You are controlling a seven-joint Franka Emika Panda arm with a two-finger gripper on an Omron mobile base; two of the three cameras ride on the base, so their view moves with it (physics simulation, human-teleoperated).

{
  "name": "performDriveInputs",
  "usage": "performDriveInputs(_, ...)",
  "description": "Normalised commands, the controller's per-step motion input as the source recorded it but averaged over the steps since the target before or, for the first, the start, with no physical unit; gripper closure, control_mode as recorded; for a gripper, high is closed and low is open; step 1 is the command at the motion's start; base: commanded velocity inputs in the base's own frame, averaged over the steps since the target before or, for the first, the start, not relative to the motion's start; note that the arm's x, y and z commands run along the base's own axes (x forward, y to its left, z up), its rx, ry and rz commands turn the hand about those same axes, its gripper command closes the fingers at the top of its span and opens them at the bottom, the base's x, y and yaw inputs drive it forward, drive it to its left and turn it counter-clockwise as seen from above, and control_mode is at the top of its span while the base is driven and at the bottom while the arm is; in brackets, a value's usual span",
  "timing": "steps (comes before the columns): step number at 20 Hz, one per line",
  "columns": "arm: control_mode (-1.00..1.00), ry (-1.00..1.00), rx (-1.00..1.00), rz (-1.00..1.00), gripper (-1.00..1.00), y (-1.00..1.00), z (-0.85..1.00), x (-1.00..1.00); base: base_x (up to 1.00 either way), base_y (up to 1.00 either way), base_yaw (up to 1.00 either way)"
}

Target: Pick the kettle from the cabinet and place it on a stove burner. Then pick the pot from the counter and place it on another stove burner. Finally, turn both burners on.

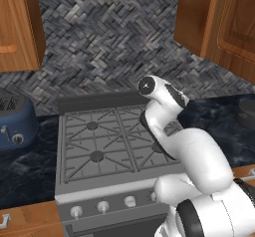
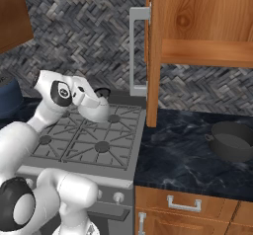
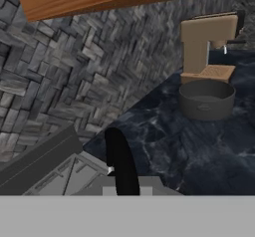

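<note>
1. The range (image 1: 99,146) is the biggest thing here: grey steel, four spoked grates, round knobs along its front. It stands between two runs of black veined table (image 2: 183,155).
2. The wall cabinet (image 2: 197,31) hangs open above the table to the right of the range, and the part of its plank shelf in view is bare.
3. The pot (image 2: 232,141) sits upright on the table, well to the right of the range, mouth up.
   - Being round, it has no long axis. The line through its two loop handles seems to run roughly along the table.
   - I judge it stiff, fairly heavy and smooth-walled, so a loop handle or the rim is the surer place to take hold.
4. The kettle (image 2: 99,113) is the small pale dome at the range's rear right burner, under the hand.
   - Whether it rests on the grate or hangs just above it, I cannot tell.
   - It looks light and rigid with a slick body, so its thin black arched handle (image 3: 122,156) is the only sensible hold.
   - It seems upright, with the handle arching overhead. I cannot make out which way the spout points.
5. The jaws are clenched, with the black handle rising between the tips, so I take them to be grasping the kettle
</note>
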Motion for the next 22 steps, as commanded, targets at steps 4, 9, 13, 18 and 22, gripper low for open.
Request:
performDriveInputs(4, -1.0, 0.02, 0.0, -0.06, 1.0, -0.01, -0.21, 0.38, 0.0, 0.0, 0.0)
performDriveInputs(9, -1.0, 0.01, 0.0, -0.06, 1.0, -0.01, -0.21, 0.41, 0.0, 0.0, 0.0)
performDriveInputs(13, -1.0, 0.0, 0.0, -0.05, 1.0, -0.02, -0.19, 0.35, 0.0, 0.0, 0.0)
performDriveInputs(18, -1.0, 0.0, 0.0, -0.05, 1.0, -0.02, -0.17, 0.29, 0.0, 0.0, 0.0)
performDriveInputs(22, -1.0, 0.0, 0.0, -0.05, 1.0, -0.02, -0.16, 0.18, 0.0, 0.0, 0.0)
